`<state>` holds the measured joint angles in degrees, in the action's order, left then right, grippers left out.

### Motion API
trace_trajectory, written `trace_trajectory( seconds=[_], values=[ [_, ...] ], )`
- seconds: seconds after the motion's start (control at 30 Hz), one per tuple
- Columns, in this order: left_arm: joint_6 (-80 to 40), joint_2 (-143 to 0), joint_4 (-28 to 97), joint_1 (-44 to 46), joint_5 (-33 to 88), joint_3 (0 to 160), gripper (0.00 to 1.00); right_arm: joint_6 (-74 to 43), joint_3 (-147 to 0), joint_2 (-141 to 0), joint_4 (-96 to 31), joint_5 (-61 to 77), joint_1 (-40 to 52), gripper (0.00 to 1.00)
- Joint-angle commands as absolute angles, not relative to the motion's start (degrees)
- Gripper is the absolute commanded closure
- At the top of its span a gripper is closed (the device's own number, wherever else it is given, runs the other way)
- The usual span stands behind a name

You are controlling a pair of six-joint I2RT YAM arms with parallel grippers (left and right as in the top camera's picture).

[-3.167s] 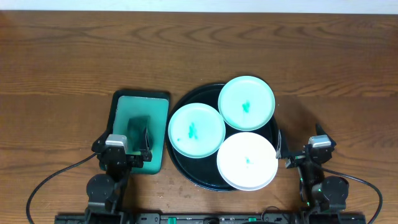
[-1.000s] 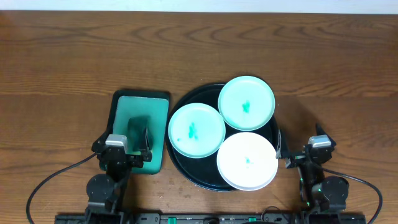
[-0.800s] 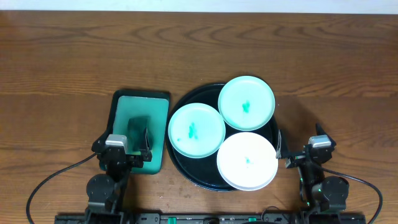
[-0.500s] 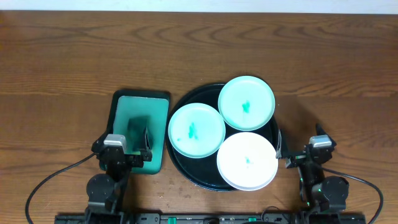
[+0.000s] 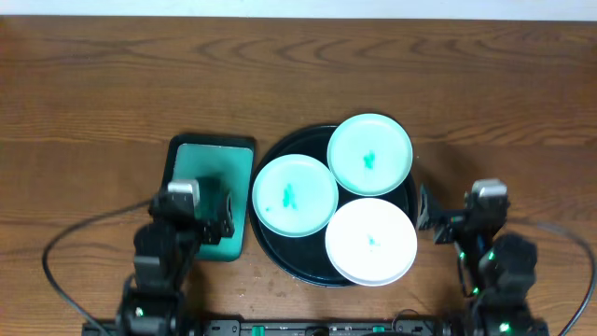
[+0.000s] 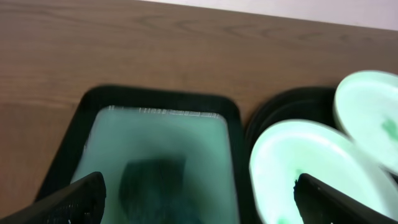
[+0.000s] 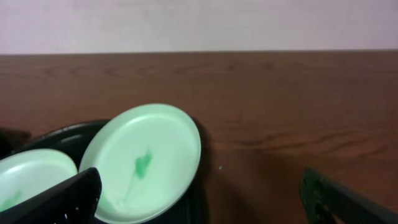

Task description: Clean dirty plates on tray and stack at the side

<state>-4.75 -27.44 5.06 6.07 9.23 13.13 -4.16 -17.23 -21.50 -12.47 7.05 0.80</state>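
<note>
Starting at your left, the left gripper [image 5: 209, 220] hangs over the near end of the teal rectangular tray [image 5: 213, 157], its fingers spread wide and holding nothing. In the left wrist view a dark block [image 6: 152, 182] lies on that tray between the fingers, too blurred to name.

Just right of it sits the round black tray [image 5: 278, 254] on the wooden table [image 5: 93, 93], and all three plates lie in it. The left mint plate [image 5: 295, 194] is on the tray's left side. The rear mint plate [image 5: 369, 155] sits at the far right, and the white plate [image 5: 370, 241] lies at the near right, reaching the rim. Each shows a teal smear at centre, and their edges crowd together.

At your far right, the right gripper [image 5: 431, 220] waits just beside the black tray, fingers spread apart and empty.
</note>
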Motion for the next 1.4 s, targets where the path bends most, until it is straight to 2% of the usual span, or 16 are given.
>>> trace_trajectory(
  seconds=[0.0,0.1,0.33,0.53,0.77,0.93,1.3,1.33,1.37],
  values=[
    [-5.5,-38.9,7.7,5.9,12.4,24.6,0.03,-7.6,-28.5,-32.6,-16.4,7.1,0.4,0.01],
    [-5.5,-49.8,16.8,5.9,14.4,36.1,0.03,-11.0,-40.2,-43.4,-24.7,10.3,0.4,0.01],
    [-5.5,-71.2,50.5,5.9,16.1,66.9,0.03,-12.4,-68.4,-67.2,-51.2,27.3,0.5,0.01],
    [-5.7,-80.2,66.7,5.9,16.0,78.8,0.03,-12.4,-77.6,-80.5,-67.9,26.9,1.3,0.01],
    [-5.8,-83.9,69.8,5.9,16.1,78.5,0.03,-7.7,-77.5,-91.0,-76.5,25.9,5.1,0.01],
    [-7.8,-84.1,69.4,5.9,16.1,78.5,0.03,-7.0,-77.5,-93.0,-73.9,22.2,7.6,0.01],
    [-7.1,-84.1,68.1,5.9,15.8,78.0,0.03,-8.3,-77.1,-93.0,-69.3,23.4,7.9,0.01],
    [-6.8,-84.2,68.1,5.9,15.7,77.6,0.05,-8.1,-77.1,-93.0,-69.2,23.4,7.9,0.01],
    [-6.1,-84.2,67.9,5.9,15.7,77.3,0.2,-8.1,-77.1,-93.0,-69.0,23.4,7.9,0.01]
  ],
)
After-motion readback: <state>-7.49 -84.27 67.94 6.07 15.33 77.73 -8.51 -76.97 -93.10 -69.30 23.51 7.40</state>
